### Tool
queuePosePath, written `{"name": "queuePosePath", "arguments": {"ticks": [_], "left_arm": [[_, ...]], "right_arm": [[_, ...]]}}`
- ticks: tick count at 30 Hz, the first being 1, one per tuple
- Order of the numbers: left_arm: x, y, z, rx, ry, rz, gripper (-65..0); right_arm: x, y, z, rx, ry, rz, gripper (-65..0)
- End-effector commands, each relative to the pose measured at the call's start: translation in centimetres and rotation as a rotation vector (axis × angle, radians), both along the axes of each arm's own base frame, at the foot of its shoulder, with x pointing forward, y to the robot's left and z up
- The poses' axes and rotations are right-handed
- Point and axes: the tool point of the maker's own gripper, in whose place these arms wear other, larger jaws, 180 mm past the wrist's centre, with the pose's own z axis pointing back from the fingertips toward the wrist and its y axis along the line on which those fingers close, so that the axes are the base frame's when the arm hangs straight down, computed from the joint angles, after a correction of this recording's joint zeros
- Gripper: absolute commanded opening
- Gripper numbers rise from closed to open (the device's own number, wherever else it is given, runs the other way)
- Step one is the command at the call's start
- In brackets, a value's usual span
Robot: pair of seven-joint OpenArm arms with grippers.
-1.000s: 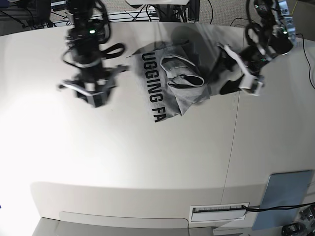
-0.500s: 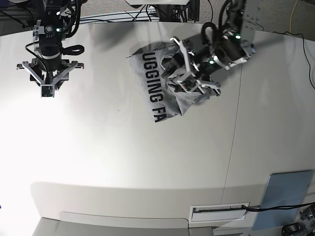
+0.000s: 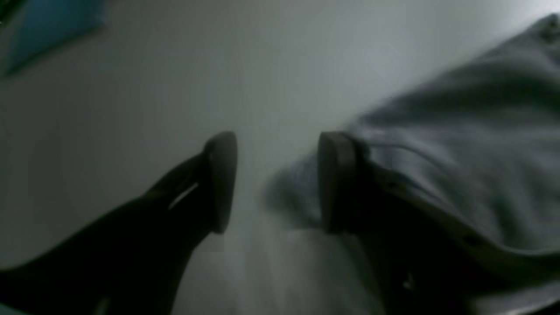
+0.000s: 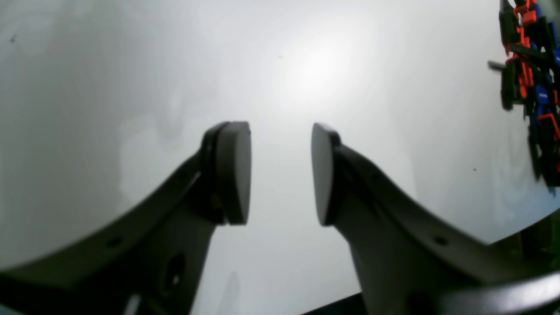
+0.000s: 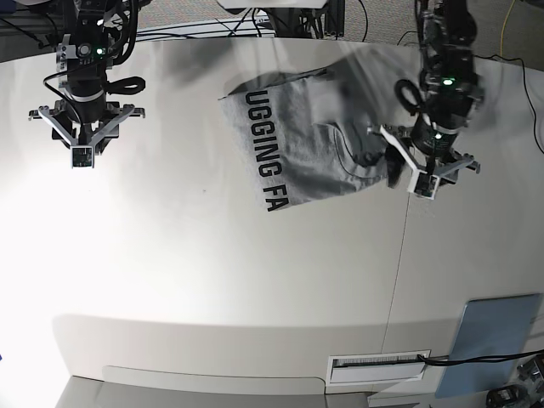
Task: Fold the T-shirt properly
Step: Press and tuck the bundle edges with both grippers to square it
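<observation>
A pale bench point(image 5: 212, 272) fills most of the base view, its surface glossy under a broad glare on the left half. A thin seam point(image 5: 399, 280) runs down it right of centre. Near the front edge sits a small white slotted label plate point(image 5: 378, 364), with a dark cable point(image 5: 476, 359) trailing from it toward the right. A blue-grey flat panel point(image 5: 495, 333) lies at the front right corner (its edge also shows, blurred, in the left wrist view point(image 3: 48, 30)). Black cables point(image 5: 280, 21) cluster behind the far edge. A red, blue and black cluster point(image 4: 529, 83) shows on the bench near its edge.
</observation>
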Motion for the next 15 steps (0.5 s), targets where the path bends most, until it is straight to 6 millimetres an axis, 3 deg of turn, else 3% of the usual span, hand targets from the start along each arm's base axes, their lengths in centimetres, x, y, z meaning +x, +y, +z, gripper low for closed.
{"name": "queuePosePath", "arguments": {"ticks": [1,6,9,12,15], "left_arm": [[0.1,-0.9,1.1,-0.05,-0.03,-0.044,-35.9],[-2.5,-6.3,1.9,-0.285,0.017,-0.282,-36.7],[-4.4,-8.6,2.6,-0.41,0.038,-0.383,-42.2],[-6.4,-9.5,1.8,-0.443,0.091,-0.43,-54.7],[-8.2,-9.8,0.4,-0.446,0.157,-0.427,-64.7]], "right_arm": [[0.4,-0.2,1.1,-0.02,-0.039,0.01,-42.0],[0.8,0.3,1.3,0.005,-0.063,0.027,-42.0],[1.9,2.3,1.6,0.086,-0.122,0.111,-43.2],[3.3,5.8,2.9,0.173,-0.22,0.282,-54.1],[4.9,7.5,3.4,0.212,-0.29,0.352,-65.0]]}}
